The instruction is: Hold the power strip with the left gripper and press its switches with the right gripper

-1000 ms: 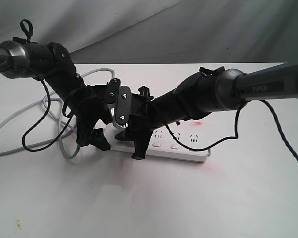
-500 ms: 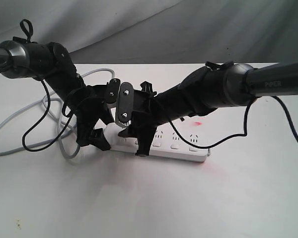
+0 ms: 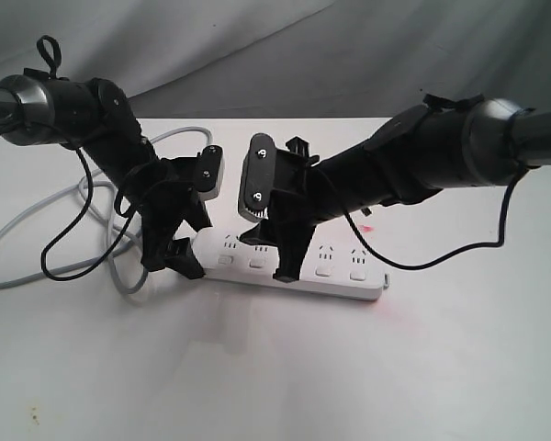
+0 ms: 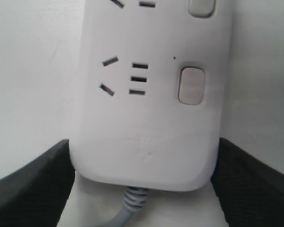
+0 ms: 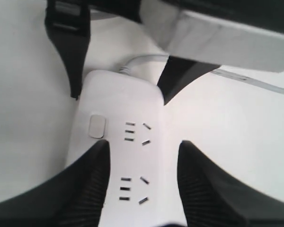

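Exterior view. Strip (image 3: 335, 281) flat on white table (image 3: 257, 377), switches (image 3: 257, 264) in a row along the strip's camera-side edge. Left gripper (image 3: 196, 248) at the strip's cord end, fingers astride it, one on each long side. Grey cord (image 3: 119, 276) looping away from that same end. Right gripper (image 3: 274, 257) above the strip's middle, pointing down, fingers apart. Front fingertip raised well above the strip, in line with the switch row, with two switches showing on its cord side and two on the other. Not touching. Grey plate (image 3: 255, 179) with two screws on the right gripper, above the strip. Small red glow (image 3: 367, 227) on the table just behind the strip, toward its far end.

Left wrist view. Strip's (image 4: 146, 142) rounded cord end in the middle, cord (image 4: 128, 208) leaving it. Black fingers (image 4: 28, 187) tight against both long sides of that end, clamped on the strip. One switch (image 4: 191, 85) beside the first socket, nothing on it.

Right wrist view. Right gripper's fingers (image 5: 85, 189) spread wide over the strip (image 5: 123, 101), one over the switch-side edge, the other at the opposite edge. First switch (image 5: 96, 126) bare, just past the switch-side fingertip toward the cord end. Left gripper's fingers (image 5: 68, 52) flanking the cord end.
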{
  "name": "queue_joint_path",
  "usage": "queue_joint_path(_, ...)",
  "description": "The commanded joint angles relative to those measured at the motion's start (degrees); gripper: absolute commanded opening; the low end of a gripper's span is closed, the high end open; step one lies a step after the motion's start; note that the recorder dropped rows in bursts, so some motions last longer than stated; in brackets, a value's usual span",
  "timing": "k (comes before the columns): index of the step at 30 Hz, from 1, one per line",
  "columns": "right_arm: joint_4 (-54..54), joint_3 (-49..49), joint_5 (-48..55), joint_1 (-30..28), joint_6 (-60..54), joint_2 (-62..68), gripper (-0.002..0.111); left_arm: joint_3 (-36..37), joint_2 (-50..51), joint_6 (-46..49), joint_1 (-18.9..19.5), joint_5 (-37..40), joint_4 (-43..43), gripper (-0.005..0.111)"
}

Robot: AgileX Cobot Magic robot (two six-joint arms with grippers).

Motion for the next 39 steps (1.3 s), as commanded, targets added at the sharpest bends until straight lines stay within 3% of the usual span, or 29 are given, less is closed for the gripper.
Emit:
queue_joint_path(1, -0.3, 0.8, 0.5, -0.3, -0.9, 0.0, 0.043, -0.2, -0.1, -0.1, 0.1, 0.9, -0.4, 0.051)
queue_joint_path(39, -2.4, 0.8, -3.0, -0.3, -2.3, 4.8, 0.043, -0.2, -0.1, -0.4, 0.1, 0.9, -0.4, 0.051)
